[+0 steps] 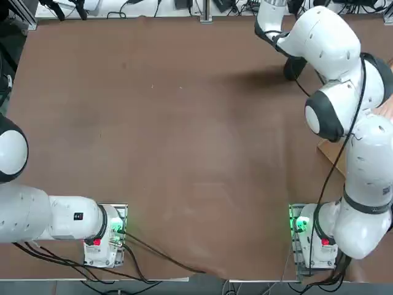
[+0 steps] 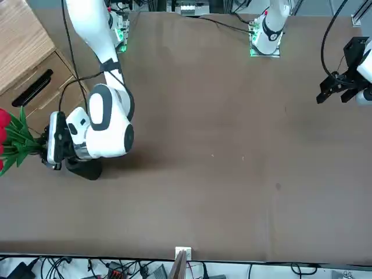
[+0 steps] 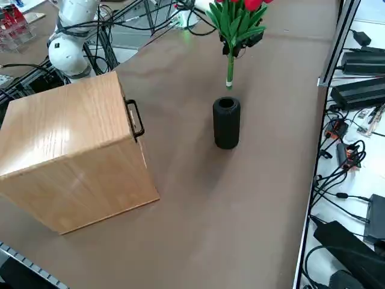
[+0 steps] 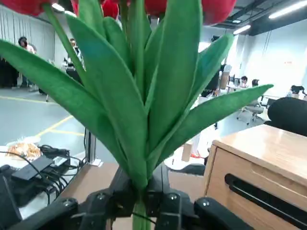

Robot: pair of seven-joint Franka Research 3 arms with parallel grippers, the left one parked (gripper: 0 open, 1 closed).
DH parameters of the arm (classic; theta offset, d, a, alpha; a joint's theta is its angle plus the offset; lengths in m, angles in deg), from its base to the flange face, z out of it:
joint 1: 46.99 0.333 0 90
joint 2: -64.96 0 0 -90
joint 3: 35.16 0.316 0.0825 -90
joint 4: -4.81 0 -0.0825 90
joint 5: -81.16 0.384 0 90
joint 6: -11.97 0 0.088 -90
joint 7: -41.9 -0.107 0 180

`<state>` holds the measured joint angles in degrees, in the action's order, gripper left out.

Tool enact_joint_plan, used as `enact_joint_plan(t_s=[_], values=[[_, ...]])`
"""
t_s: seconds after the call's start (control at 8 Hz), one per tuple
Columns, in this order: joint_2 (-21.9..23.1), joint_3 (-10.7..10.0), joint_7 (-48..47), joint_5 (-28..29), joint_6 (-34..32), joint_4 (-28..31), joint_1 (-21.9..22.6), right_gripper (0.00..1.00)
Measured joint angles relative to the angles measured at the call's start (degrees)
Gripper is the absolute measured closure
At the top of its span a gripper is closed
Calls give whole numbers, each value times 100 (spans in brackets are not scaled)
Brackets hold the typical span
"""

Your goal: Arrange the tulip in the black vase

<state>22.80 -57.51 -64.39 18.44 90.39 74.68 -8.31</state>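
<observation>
The right gripper (image 4: 141,191) grips the tulip (image 4: 141,115), stems down, above the black vase (image 3: 227,123); grasp done, insertion and release remain!

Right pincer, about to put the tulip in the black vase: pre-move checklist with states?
1. Right pincer shut on the tulip: ok
2. Blooms up, stems down: ok
3. Black vase upright, mouth facing up: ok
4. Wooden cabinet off to one side, not between stem ends and vase: ok
5. Stem ends inside the vase mouth: not ok, still outside it
6. Stem ends centred over the mouth: cannot tell
</observation>
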Motion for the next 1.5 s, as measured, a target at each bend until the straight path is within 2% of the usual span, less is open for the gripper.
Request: enact_joint_plan(t_s=[0.75, 1.5], values=[[-507, 2, -441, -74, -251, -1, 114, 86], [-595, 1, -599, -2, -345, -1, 72, 86]])
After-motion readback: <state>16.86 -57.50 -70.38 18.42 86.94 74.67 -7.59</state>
